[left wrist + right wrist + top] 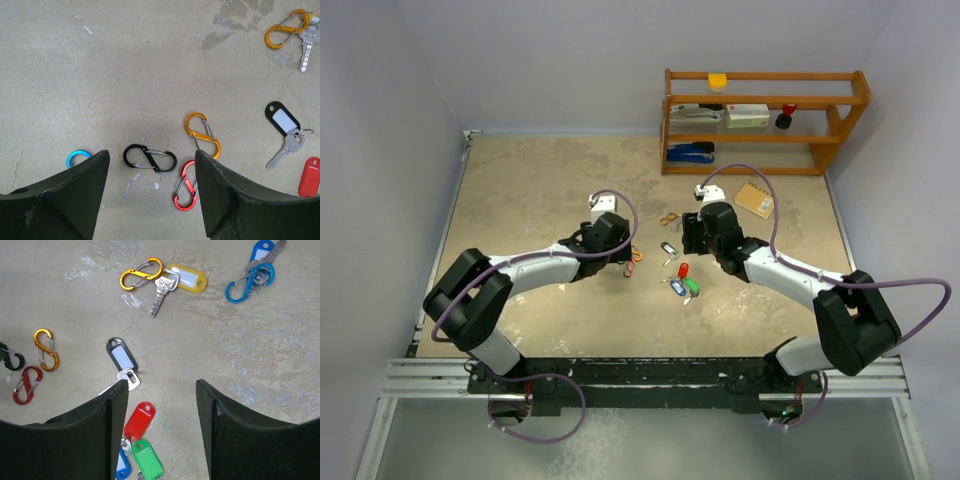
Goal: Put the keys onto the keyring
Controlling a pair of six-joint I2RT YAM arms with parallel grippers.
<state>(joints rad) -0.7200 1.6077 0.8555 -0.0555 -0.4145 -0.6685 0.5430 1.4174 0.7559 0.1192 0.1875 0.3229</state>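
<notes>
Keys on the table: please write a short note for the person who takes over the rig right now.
Left gripper: open, empty, above a loose black S-clip.
Right gripper: open, empty, next to the black-tagged key.
Done, it seems: yellow-tagged key on an orange clip; blue-tagged key on a blue clip.
To do: black-tagged key, red-tagged key, green-tagged key and second blue tag lie loose.

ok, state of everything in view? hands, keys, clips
left hand: open, empty
right hand: open, empty
yellow-tag key: hooked on orange clip
upper blue-tag key: looks hooked on blue clip
black-and-white-tag key: loose, lying flat
red-tag key: loose
green-tag key: loose
lower blue tag: partly hidden by finger
black clip, red clip, spare orange clip: carrying nothing
</notes>
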